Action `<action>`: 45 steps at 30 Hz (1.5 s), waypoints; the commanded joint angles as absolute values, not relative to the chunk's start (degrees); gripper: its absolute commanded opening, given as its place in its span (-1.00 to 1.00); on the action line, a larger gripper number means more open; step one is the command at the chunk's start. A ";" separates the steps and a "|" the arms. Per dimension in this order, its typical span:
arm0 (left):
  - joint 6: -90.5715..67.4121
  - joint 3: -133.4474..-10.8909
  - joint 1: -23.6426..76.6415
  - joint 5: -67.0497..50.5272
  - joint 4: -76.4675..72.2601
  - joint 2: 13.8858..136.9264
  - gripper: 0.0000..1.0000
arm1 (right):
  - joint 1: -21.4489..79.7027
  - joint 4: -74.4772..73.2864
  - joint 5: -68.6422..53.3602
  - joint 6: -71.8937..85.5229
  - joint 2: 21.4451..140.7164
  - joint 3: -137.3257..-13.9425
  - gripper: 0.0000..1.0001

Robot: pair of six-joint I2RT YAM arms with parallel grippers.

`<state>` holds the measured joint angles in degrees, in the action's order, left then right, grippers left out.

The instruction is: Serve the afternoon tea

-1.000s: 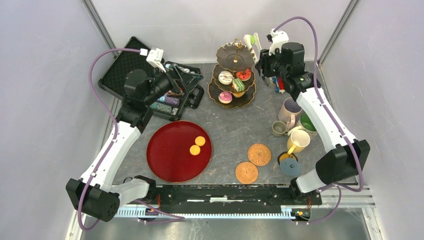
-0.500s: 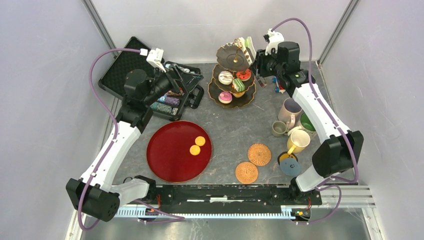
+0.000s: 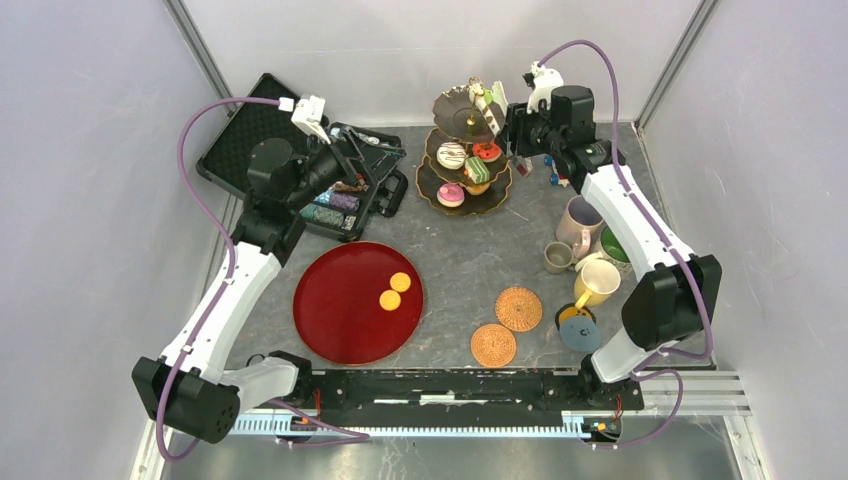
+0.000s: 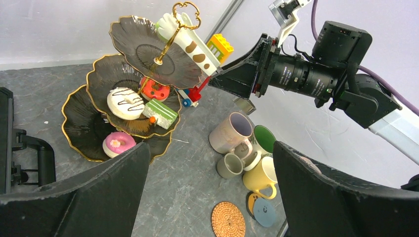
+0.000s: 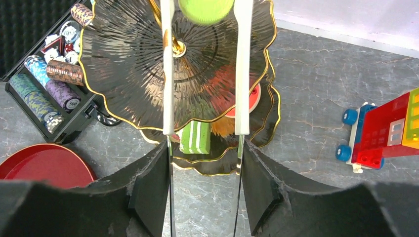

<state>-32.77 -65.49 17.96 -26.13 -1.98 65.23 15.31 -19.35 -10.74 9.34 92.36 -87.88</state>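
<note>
Round lime-green macaron (image 5: pixel 205 10) between tips of white tongs (image 5: pixel 168 74), above top tier of dark gold-rimmed stand (image 5: pixel 123 74), 12 o'clock of table (image 3: pixel 470 250). Right gripper (image 5: pixel 205 168) clamps tongs. Left gripper (image 4: pixel 210 153) agape, empty, 10 o'clock.

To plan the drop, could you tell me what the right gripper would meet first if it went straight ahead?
Probably the stand's top tier: the right gripper points across it, its tongs holding a green macaron above that plate, beside the gold post. Height is hard to judge.

Overhead view looks down from behind; both wrist views share the stand (image 3: pixel 452 103), right nearest
</note>
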 commanded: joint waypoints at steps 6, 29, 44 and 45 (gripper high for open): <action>-34.74 -66.27 17.67 -27.42 -4.83 65.17 1.00 | 15.20 -17.49 -9.61 8.59 92.30 -89.78 0.09; -36.44 -65.84 17.67 -28.54 -6.34 64.74 1.00 | 15.87 -11.46 -13.23 7.73 64.01 -71.51 -0.01; -36.09 -65.49 17.31 -27.88 -6.50 64.09 1.00 | 45.04 -23.01 -9.40 8.69 58.49 -55.30 0.00; -35.92 -65.42 17.36 -27.71 -6.50 64.14 1.00 | 46.94 -23.00 -8.26 9.59 58.74 -54.47 0.00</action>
